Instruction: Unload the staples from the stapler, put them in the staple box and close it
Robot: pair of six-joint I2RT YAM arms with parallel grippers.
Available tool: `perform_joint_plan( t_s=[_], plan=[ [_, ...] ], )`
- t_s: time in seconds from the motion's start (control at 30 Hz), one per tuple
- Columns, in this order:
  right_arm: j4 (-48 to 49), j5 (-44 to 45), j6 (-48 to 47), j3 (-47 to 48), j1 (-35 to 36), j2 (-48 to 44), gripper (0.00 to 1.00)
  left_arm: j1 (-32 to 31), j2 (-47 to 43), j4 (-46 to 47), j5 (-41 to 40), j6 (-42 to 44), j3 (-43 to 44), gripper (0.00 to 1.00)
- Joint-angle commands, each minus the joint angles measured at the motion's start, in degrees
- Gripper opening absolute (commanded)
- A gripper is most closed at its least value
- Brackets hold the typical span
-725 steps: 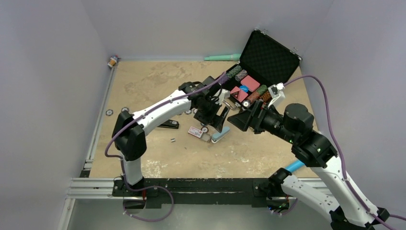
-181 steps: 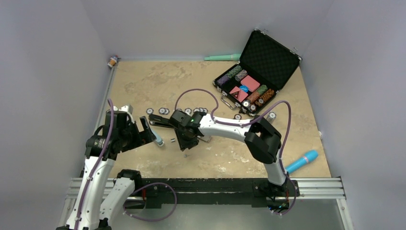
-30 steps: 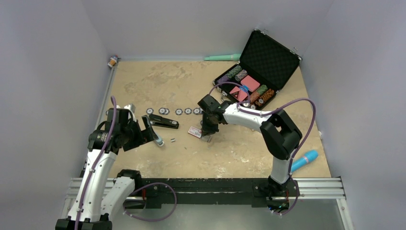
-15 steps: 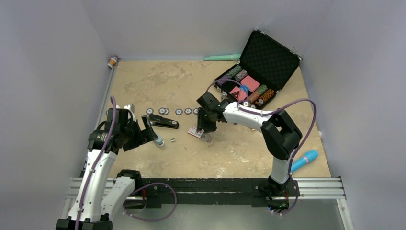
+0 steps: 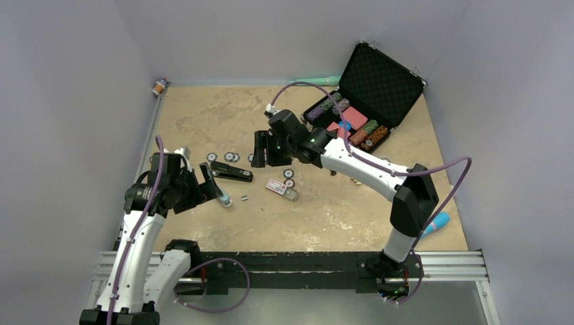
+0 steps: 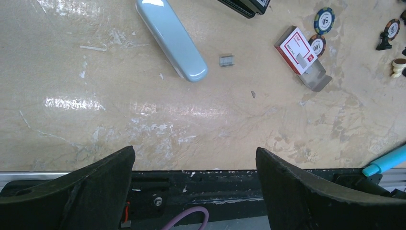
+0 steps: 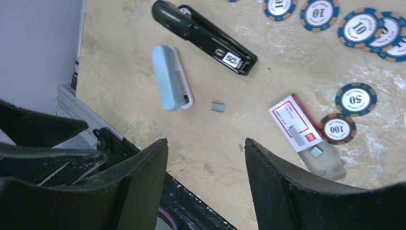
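Top external, stapler: lies shut and flat on the bench, in neither grip. I judge it was set down because its load is out.
Top external, staples: a loose strip on the bench at the stapler's 5 o'clock, apart from it.
Top external, right hand: raised over the bench at the stapler's 2 o'clock, with the arm stretched far across from its base.
Top external, left hand: raised at the stapler's 8 o'clock, with the arm folded close to the left wall.
Left wrist, left hand: spread to its widest with nothing between the fingers. The staples lie ahead at 12 o'clock, and the pale blue block is at their 10 o'clock.
Right wrist, right hand: jaws well parted and empty, looking down on the bench. The stapler is at 12 o'clock, the staples are at the stapler's 6 o'clock, and the red-and-white box is at the staples' 3 o'clock.
Stage: probably not complete, since the right arm is still moving.
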Motion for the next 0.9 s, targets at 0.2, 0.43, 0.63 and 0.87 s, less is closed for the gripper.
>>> perform_joint_plan(
  t_s=[0.2,0.43,0.63,0.87],
  plan=[
    [1.4,-3.6,-8.2,2.0,2.8,-1.0,0.63,0.7,-0.4,1.4,-1.3,-0.1,-0.2,1.00],
    [-3.6,-2.8,-8.5,7.7,4.3,6.0,0.59,0.7,-1.2,1.3,-2.0,-0.2,-0.2,1.00],
    [-9.0,-1.1,-8.4,13.6,6.3,13.2,0.57,0.8,-2.2,1.3,-2.9,-0.6,-0.2,1.00],
    [-8.5,-1.7,-11.3,15.6,8.1,17.8,0.57,1.3,-2.3,1.2,-3.4,-0.9,-0.3,1.00]
  ],
)
